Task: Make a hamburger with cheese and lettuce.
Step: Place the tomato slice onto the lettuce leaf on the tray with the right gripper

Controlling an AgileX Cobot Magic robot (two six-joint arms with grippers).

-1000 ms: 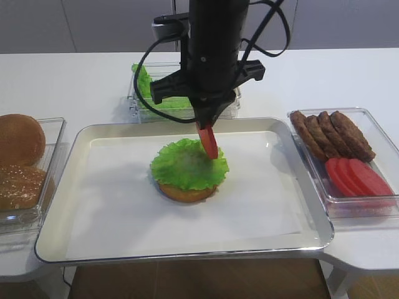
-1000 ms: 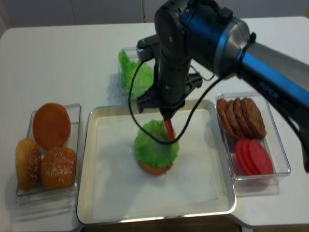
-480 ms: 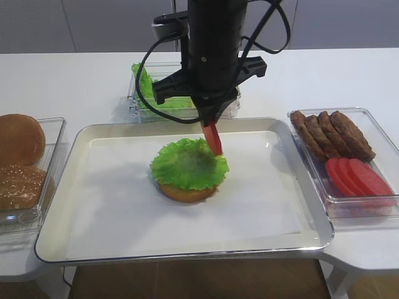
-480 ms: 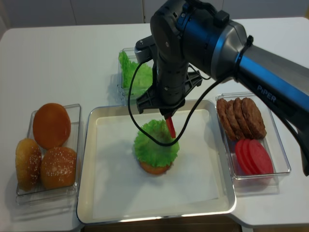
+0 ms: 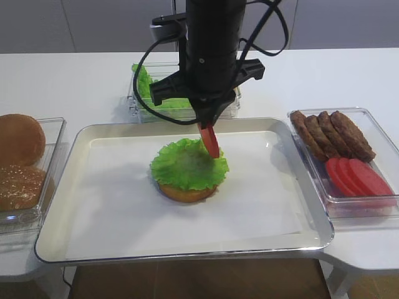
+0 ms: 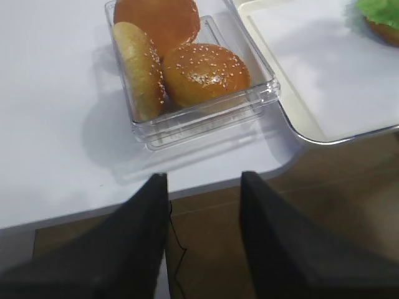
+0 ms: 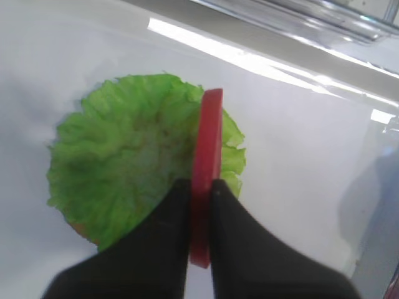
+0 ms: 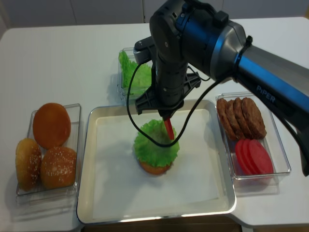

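While the hamburger (image 5: pixel 186 171) sits near the middle of the tray (image 5: pixel 56 237), only its lower layers can be counted as built: a golden bun half is seen at the bottom, and the lettuce (image 5: pixel 188 163) is spread over it, wider than the bun except at the front, where the bun sticks out. No cheese is visible on the stack, nor in any container in these views, so that step is judged undone, as is the closing bun. A tomato slice (image 5: pixel 209 140) is held on edge, upright, by the right gripper (image 7: pixel 198 205), whose fingers (image 7: pixel 167 230) are pressed against its two faces; it hangs just above the lettuce at about two o'clock from the leaf's centre, and contact cannot be settled. Spare leaves are kept in a clear box (image 5: pixel 140 112) at twelve o'clock beyond the tray, patties (image 5: pixel 330 134) and further tomato slices (image 5: pixel 358 177) in a box at three o'clock, and sesame buns (image 6: pixel 206 73) in a box at nine o'clock. Above the table edge near those buns the left gripper (image 6: pixel 202 240) is parked, its fingers spread apart and holding nothing
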